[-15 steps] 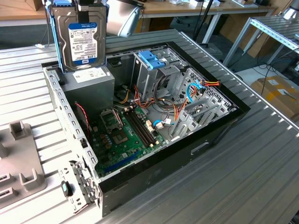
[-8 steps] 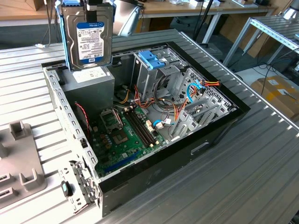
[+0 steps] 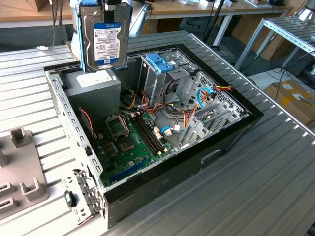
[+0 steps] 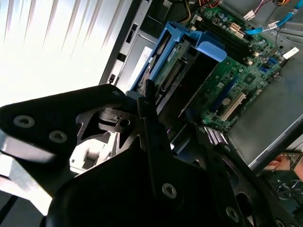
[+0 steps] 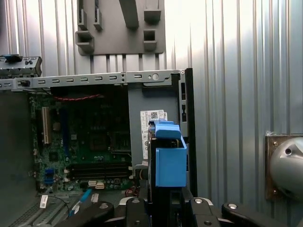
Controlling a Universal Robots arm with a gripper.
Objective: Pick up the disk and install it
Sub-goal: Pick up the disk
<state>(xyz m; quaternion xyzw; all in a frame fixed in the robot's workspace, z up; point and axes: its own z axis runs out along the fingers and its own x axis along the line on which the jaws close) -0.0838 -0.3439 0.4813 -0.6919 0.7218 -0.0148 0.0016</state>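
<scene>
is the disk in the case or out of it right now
Out. The disk hangs upright in the gripper, above the open computer case and apart from the metal drive cage inside.

The computer case (image 3: 197, 162) lies open at the top, and the widest free room inside it is over the low, flat motherboard (image 3: 123, 145). That room is walled on one side by the grey power supply (image 3: 93, 91) and on the other by the tall metal drive cage (image 3: 157, 81) with its blue latch (image 3: 160, 63). Toward the exterior view's right of the cage, orange, red and yellow cables (image 3: 189, 115) and thin blue data cables (image 3: 202, 96) crowd the space up to the case wall. The disk (image 3: 104, 39) hangs above the power supply with open air around it, and the ribbed table (image 3: 266, 187) lies bare at the exterior view's right.
</scene>
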